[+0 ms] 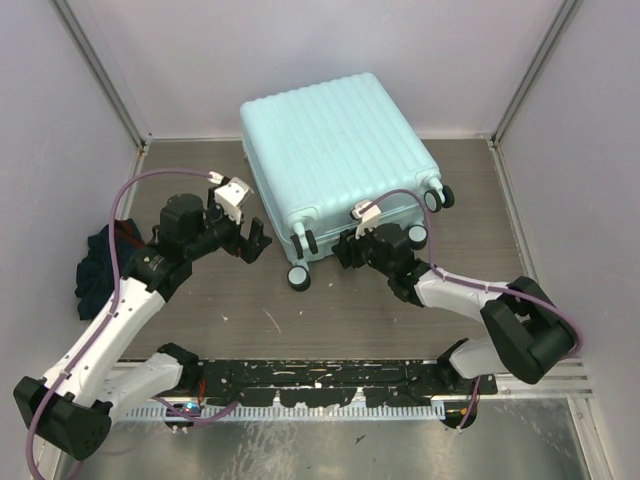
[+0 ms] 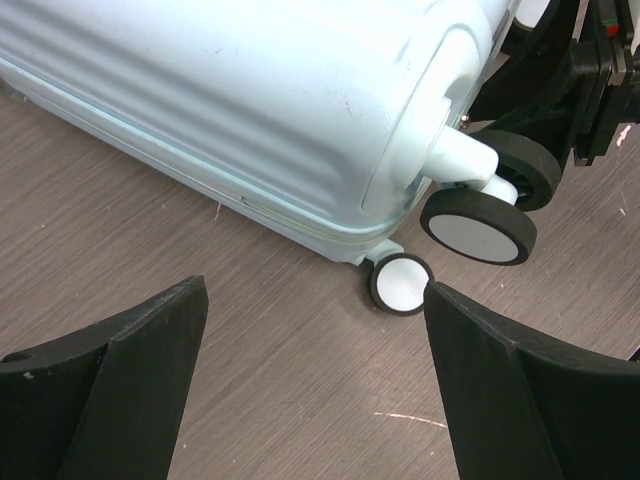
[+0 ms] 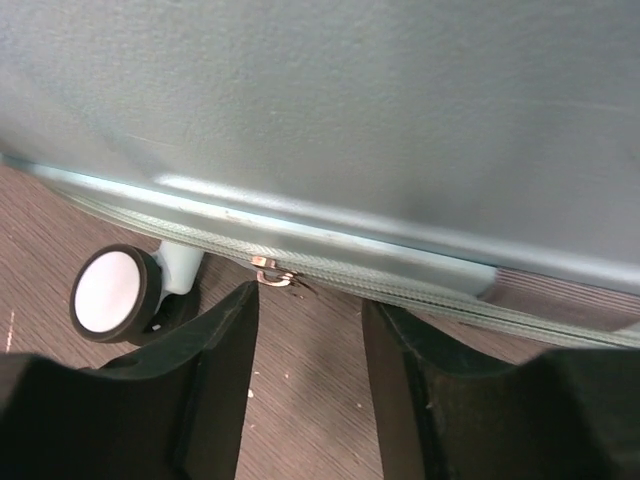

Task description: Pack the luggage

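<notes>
Top external view, L to R: we see a dark cloth heap (image 1: 100,268) at the left edge of the table (image 1: 330,320), beside the left arm. Next, the left gripper (image 1: 258,240) hangs high over the table just left of the luggage (image 1: 335,150), jaws wide, nothing btwn them. Left wrist view agrees: its fingers (image 2: 110,390) stand far apart w/ bare table btwn, facing the case's wheeled corner, where a small wheel (image 2: 402,284) rests on the table.

The luggage lies flat and zipped shut, ribbed shell up, at the far middle of the table, turned a bit, wheel end toward the near edge, far corner close to the back wall.

On the right, the right gripper (image 1: 350,250) sits at the case's near side, btwn the wheel pairs, at seam level. In the right wrist view its jaws are only narrowly apart, w/ table showing in the gap and nothing clamped. A metal zip pull (image 3: 270,275) hangs from the zipper line just above one fingertip; we can't tell if they touch. Another wheel (image 3: 112,292) sits beside that finger.
</notes>
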